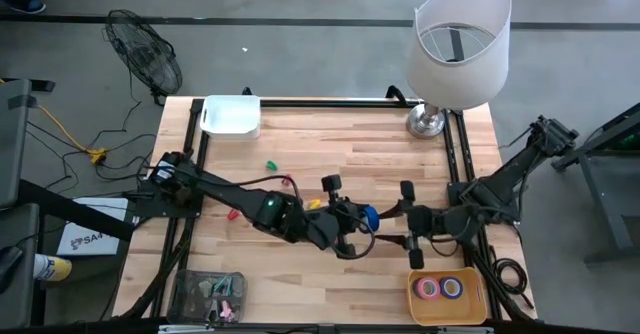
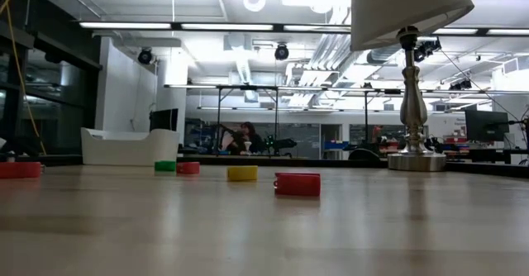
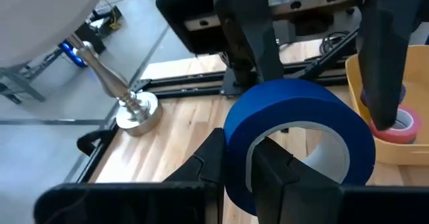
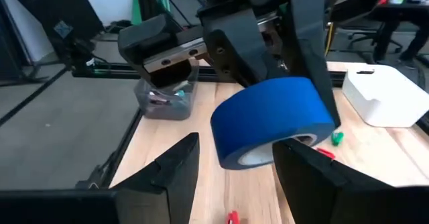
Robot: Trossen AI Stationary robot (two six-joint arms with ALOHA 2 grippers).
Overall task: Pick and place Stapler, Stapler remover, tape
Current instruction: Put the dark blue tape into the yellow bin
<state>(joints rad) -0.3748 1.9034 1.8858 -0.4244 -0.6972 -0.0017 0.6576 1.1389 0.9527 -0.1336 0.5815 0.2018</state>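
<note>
Two tools face to face, left tool (image 1: 358,221) gripping blue tape (image 1: 369,216).

table (image 1: 330,144) pale wood, matt | lamp base (image 1: 425,124) shiny metal | tape (image 4: 271,120) smooth blue

wooden table with items set around its edges

a light wooden table (image 1: 330,139) is seen from above. a white tray (image 1: 231,115) and a lamp (image 1: 430,121) are placed along the far edge, a clear bin (image 1: 206,296) and a yellow bin (image 1: 445,296) at the near corners. small green (image 1: 270,164), red (image 1: 231,215) and yellow (image 2: 242,173) pieces are scattered mid-table.
</note>
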